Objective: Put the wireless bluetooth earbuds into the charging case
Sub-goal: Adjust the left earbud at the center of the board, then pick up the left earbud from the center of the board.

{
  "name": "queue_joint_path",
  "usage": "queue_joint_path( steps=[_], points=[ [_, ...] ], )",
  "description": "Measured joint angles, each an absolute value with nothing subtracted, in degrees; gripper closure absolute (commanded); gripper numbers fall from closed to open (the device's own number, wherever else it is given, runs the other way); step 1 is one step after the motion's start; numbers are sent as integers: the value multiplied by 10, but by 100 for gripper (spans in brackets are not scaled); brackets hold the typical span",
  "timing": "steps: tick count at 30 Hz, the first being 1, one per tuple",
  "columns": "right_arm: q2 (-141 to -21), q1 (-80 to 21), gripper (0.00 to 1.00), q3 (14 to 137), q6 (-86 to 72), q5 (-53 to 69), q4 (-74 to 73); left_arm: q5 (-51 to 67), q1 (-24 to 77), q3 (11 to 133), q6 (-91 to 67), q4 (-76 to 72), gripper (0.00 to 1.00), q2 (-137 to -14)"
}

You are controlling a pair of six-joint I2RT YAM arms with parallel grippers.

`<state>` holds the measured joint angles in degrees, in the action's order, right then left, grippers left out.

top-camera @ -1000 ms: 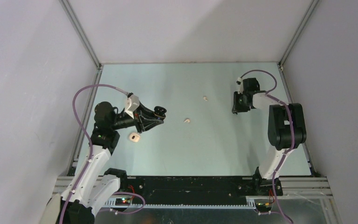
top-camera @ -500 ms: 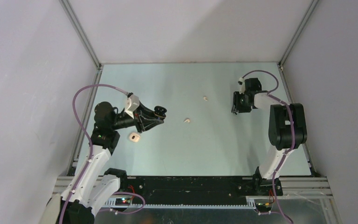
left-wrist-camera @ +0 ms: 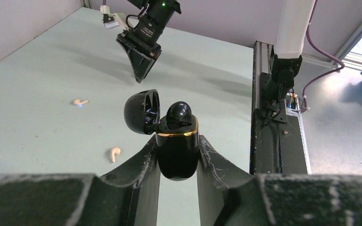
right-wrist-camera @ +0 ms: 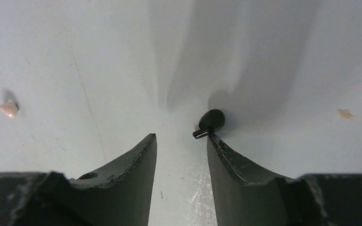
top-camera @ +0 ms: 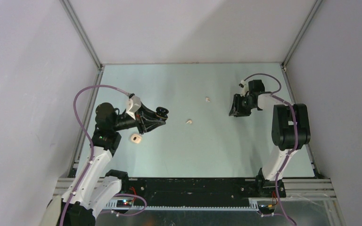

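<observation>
1. Showing the left gripper [left-wrist-camera: 177,140] clamped on the black charging case [left-wrist-camera: 176,162] (lid open), one black earbud [left-wrist-camera: 179,113] seated inside.
2. Jaws parted and holding nothing, the right gripper [right-wrist-camera: 181,137] hangs over the table [right-wrist-camera: 99,56]; a second black earbud [right-wrist-camera: 212,120] lies against one fingertip.
3. Lying loose elsewhere: beige earbuds [left-wrist-camera: 114,153].

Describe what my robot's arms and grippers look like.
The left arm and right arm mix white tube links with chunky black joint housings. A thin purple cable loops to the left wrist, and another to the right. The left gripper and right gripper have black, tapered, curved fingers, scuffed grey along the edges.
</observation>
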<state>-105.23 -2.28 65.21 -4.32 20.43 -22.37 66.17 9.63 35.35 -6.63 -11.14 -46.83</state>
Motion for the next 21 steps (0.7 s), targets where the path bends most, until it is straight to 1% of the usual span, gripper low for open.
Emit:
queue_joint_path(
  steps=[6, 11, 17, 21],
  points=[
    [-1054, -29, 54, 652, -45, 216, -227, 662, 96, 354, -66, -111, 100, -469],
    [-1040, -42, 54, 664, -29, 167, -260, 662, 96, 354, -66, -111, 100, -469],
    [-1012, -64, 54, 742, 3, 101, -307, 662, 96, 354, -66, -112, 100, -469],
    [-1031, -57, 55, 807, 7, 76, -348, 662, 97, 354, -66, -113, 100, -469]
  ],
)
